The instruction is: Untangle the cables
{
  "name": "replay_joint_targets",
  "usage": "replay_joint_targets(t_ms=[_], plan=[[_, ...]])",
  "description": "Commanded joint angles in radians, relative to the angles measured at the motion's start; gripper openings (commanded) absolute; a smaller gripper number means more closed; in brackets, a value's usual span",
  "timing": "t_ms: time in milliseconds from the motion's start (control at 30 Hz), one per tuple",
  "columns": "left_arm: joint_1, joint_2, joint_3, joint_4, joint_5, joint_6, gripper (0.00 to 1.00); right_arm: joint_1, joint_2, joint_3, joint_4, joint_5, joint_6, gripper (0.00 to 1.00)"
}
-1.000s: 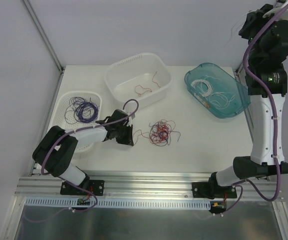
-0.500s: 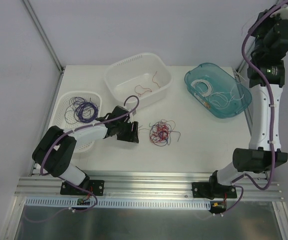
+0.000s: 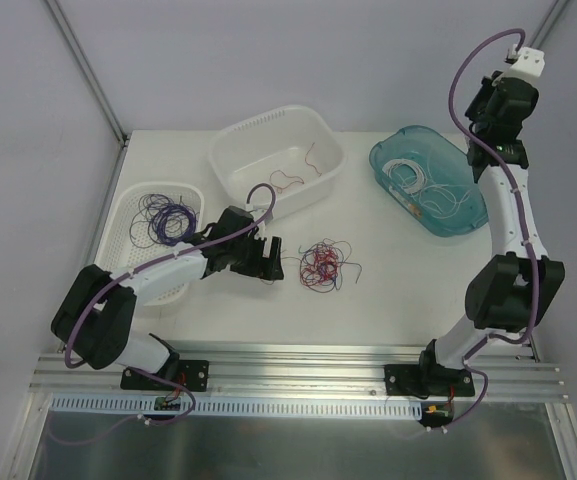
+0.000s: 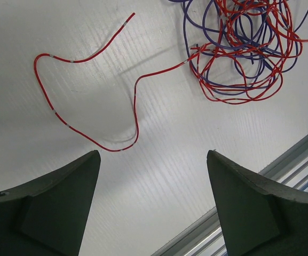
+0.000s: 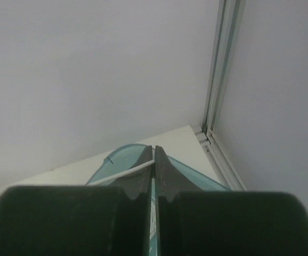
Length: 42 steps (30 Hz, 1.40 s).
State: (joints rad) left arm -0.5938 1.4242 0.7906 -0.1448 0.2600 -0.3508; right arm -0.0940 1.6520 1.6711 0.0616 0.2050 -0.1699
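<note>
Part done: purple cables (image 3: pixel 165 218) in basket (image 3: pixel 158 186); red/purple tangle (image 3: pixel 321 264) remains on worktop (image 3: pixel 388 270). L gripper (image 4: pixel 152 154) jaws spread, R gripper (image 5: pixel 154 152) jaws pinch white cable (image 5: pixel 129 173).

We seem to be in a robotics lab: grey panels (image 3: pixel 268 60) at the top, white table (image 3: pixel 408 290), aluminium rail (image 3: pixel 298 378) along the bottom.
</note>
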Motion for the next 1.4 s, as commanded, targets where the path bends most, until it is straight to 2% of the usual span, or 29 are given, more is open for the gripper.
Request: replay_joint_targets(t_ms=[0, 167, 300, 467, 567, 667, 700, 800, 867, 900, 1033, 1100, 1300, 1367], plan=[[0.008, -0.041, 0.027, -0.009, 0.013, 0.021, 0.82, -0.01, 0.005, -0.028, 0.075, 0.005, 0.033, 0.01], [0.006, -0.047, 0.029, -0.009, 0.01, 0.015, 0.83, -0.022, 0.058, -0.091, -0.011, 0.034, 0.115, 0.01], [0.008, -0.068, 0.029, -0.009, 0.015, 0.016, 0.83, -0.053, 0.175, -0.082, -0.242, 0.059, 0.259, 0.01], [0.006, -0.106, 0.022, -0.009, 0.015, 0.021, 0.83, -0.107, 0.273, -0.054, -0.422, 0.025, 0.411, 0.02], [0.006, -0.126, 0.016, -0.01, 0.015, 0.022, 0.83, -0.119, 0.302, -0.039, -0.493, 0.031, 0.432, 0.12], [0.008, -0.143, 0.013, -0.009, 0.013, 0.022, 0.83, -0.125, 0.298, -0.005, -0.577, 0.039, 0.426, 0.31], [0.008, -0.146, 0.01, -0.009, 0.015, 0.022, 0.83, -0.125, 0.289, 0.001, -0.589, 0.043, 0.422, 0.47], [0.008, -0.162, 0.009, -0.009, 0.015, 0.022, 0.83, -0.122, 0.218, -0.008, -0.603, 0.04, 0.396, 0.63], [0.008, -0.172, 0.01, -0.009, 0.012, 0.021, 0.83, -0.118, 0.145, -0.019, -0.606, 0.03, 0.383, 0.69], [0.008, -0.173, 0.013, -0.009, 0.013, 0.021, 0.83, -0.115, 0.117, -0.033, -0.612, 0.025, 0.362, 0.75], [0.008, -0.173, 0.019, -0.01, 0.015, 0.021, 0.83, -0.061, -0.013, -0.085, -0.622, -0.004, 0.31, 0.85], [0.006, -0.165, 0.025, -0.01, 0.016, 0.021, 0.83, -0.026, -0.094, -0.112, -0.632, -0.01, 0.287, 0.95], [0.003, -0.119, 0.065, -0.013, 0.031, 0.047, 0.83, 0.149, -0.293, -0.339, -0.583, -0.105, 0.224, 0.97], [0.0, -0.097, 0.09, -0.015, 0.024, 0.05, 0.83, 0.221, -0.36, -0.439, -0.544, -0.183, 0.204, 0.97]])
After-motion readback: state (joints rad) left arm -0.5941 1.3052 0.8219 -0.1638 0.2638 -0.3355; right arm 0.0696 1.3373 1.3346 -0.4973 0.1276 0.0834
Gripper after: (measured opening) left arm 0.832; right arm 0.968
